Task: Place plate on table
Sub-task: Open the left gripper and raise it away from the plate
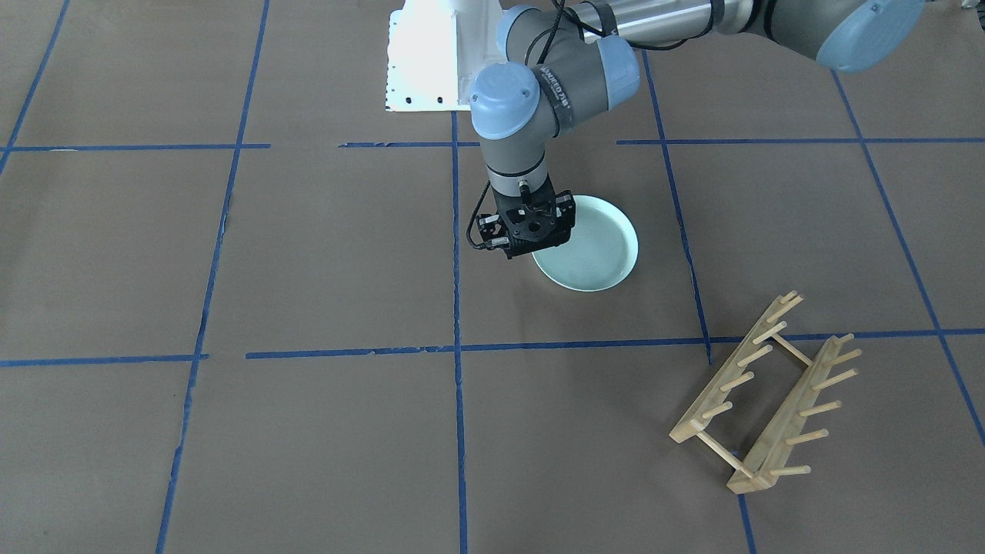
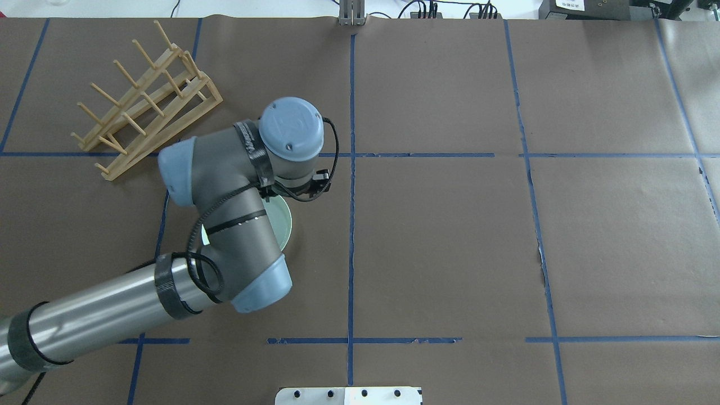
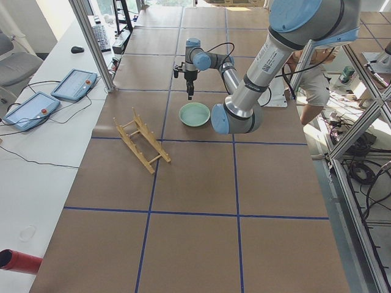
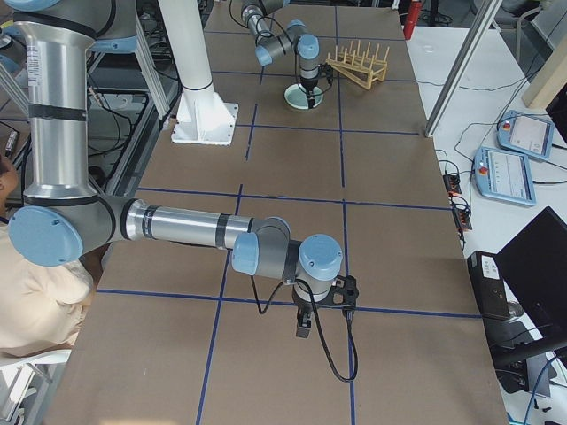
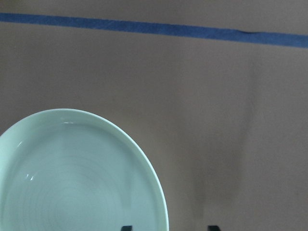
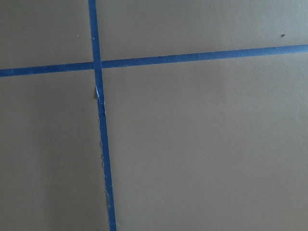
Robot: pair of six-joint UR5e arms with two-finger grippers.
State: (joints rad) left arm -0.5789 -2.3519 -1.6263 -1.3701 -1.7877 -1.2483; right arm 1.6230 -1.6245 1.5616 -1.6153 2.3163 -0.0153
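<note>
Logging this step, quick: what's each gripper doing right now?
Left gripper: open, holding nothing; its fingertips straddle the rim of the plate, which lies on the table.
Right gripper: holding nothing; whether it is open or closed cannot be told.

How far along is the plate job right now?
It looks nearly finished. Done: the plate lies flat on the table, apart from the empty rack. In hand: the left gripper hangs over the plate's rim, jaws apart, gripping nothing. Left: probably only pulling that arm clear.
</note>
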